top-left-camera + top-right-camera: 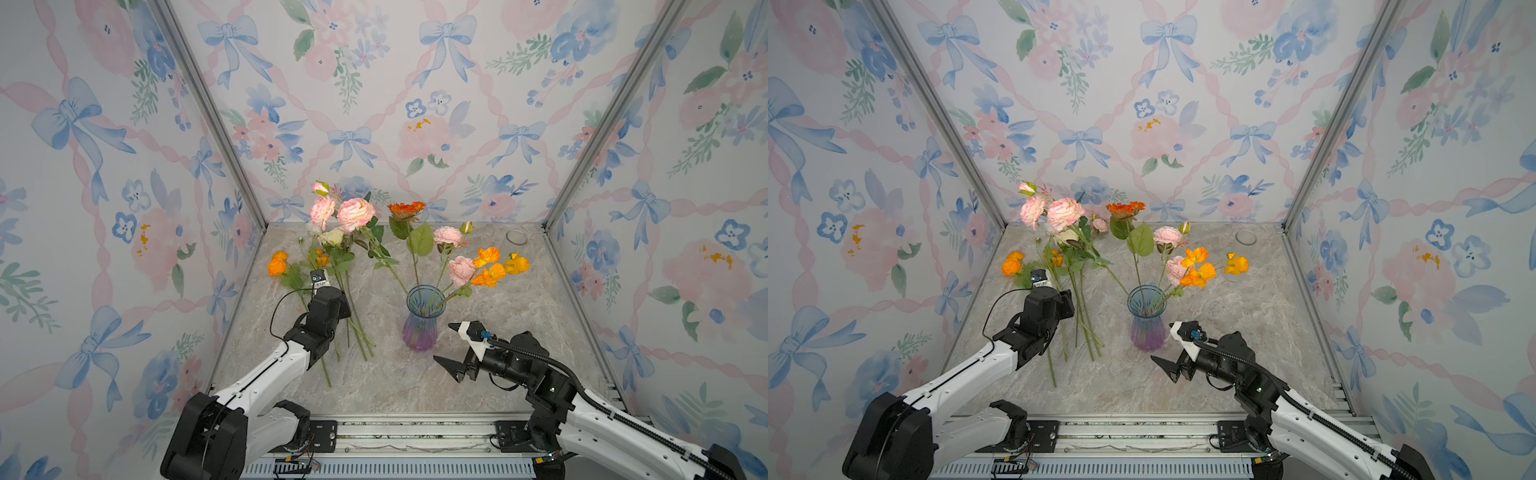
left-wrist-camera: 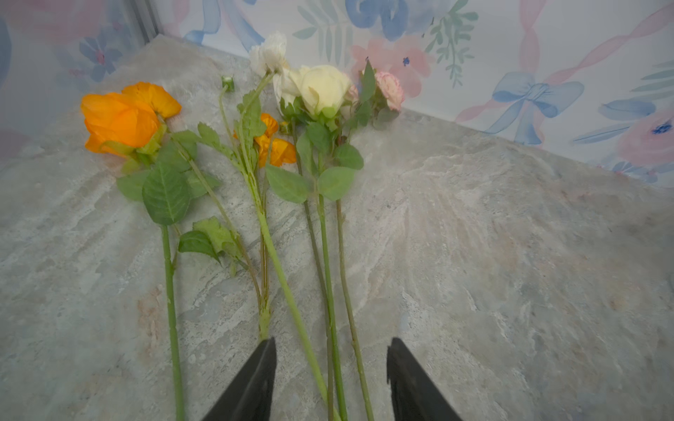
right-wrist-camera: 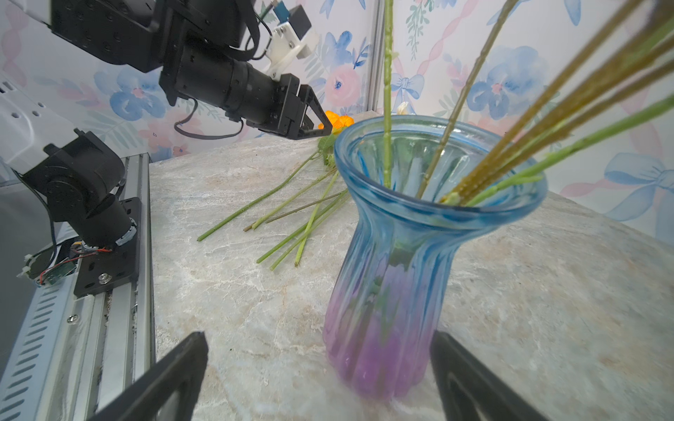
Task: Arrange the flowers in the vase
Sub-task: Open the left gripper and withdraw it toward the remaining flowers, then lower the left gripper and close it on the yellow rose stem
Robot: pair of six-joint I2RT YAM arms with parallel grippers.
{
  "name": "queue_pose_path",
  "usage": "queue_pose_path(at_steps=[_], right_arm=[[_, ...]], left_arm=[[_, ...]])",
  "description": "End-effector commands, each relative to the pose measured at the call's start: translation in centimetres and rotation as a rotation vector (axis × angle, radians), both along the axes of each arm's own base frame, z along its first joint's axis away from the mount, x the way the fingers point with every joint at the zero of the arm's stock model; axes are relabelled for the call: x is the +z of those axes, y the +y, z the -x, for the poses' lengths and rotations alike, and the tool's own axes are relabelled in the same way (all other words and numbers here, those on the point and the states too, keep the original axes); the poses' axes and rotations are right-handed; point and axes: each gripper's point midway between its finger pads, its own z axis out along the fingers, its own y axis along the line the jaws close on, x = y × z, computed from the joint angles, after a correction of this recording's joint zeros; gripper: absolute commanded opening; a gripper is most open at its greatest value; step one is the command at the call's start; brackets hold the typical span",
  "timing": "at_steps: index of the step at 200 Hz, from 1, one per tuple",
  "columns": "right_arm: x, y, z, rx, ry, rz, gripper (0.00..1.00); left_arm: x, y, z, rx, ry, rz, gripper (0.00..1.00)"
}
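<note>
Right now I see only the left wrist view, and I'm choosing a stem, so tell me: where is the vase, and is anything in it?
Observer: The vase stands upright mid-table with several flowers already in it.
Operator: Where's the right claw?
Observer: The right claw faces the vase's base, wide open, holding nothing.
Operator: Anything else out there?
Observer: A small clear dish sits in the far right corner.
</note>
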Motion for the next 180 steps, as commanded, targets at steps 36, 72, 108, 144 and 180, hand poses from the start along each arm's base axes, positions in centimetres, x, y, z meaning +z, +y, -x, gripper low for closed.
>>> queue_pose_path(at_steps=[36, 72, 108, 144, 180], right_arm=[[1.0, 0.1, 0.0, -0.001, -0.01, -0.022, 0.97], [1.1, 0.0, 0.0, -0.002, -0.012, -0.026, 0.97], [1.2, -0.1, 0.0, -0.006, -0.015, -0.03, 0.97], [1.1, -0.2, -0.1, -0.011, -0.017, -0.029, 0.97], [1.0, -0.4, -0.2, -0.023, -0.019, -0.024, 0.97]], left_arm=[[-1.8, 3.5, -2.5, 0.162, 0.05, 0.074, 0.32], [-4.0, 7.8, -2.5, 0.274, 0.106, 0.067, 0.2], [-5.4, 9.9, -1.8, 0.355, 0.137, 0.038, 0.19], [-7.7, 11.1, -1.8, 0.398, 0.196, 0.047, 0.17], [-9.6, 11.2, -2.3, 0.404, 0.252, 0.051, 0.17]])
